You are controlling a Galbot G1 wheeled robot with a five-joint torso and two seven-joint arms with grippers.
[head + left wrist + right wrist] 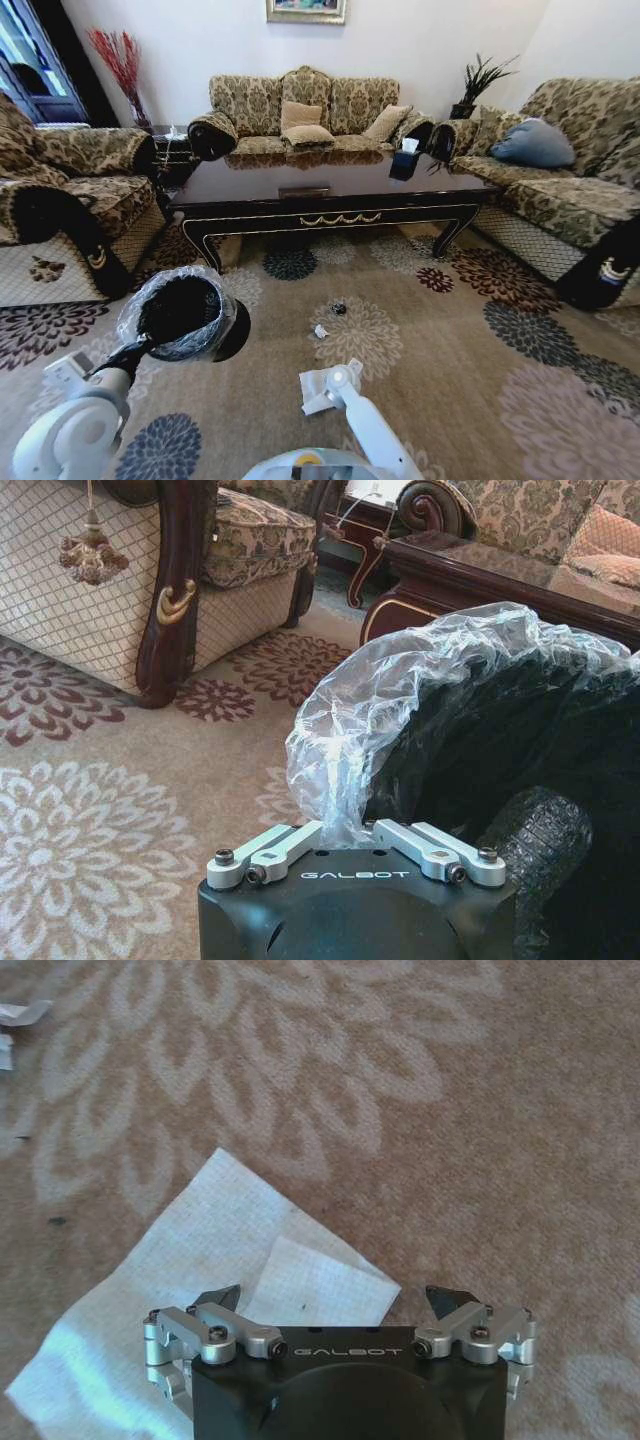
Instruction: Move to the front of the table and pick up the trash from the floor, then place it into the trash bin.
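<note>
While the left gripper [350, 832] was clamped on the clear-lined round black trash bin [180, 315] at left, the right gripper [335, 1305] w/ jaws apart hovered over folded white paper [200, 1260]; crumpled white scrap [320, 331] lay near the glossy dark coffee table [330, 190].

Folded white paper [200, 1260] lies flat on carpet near the liner-covered black bin [180, 315].
</note>
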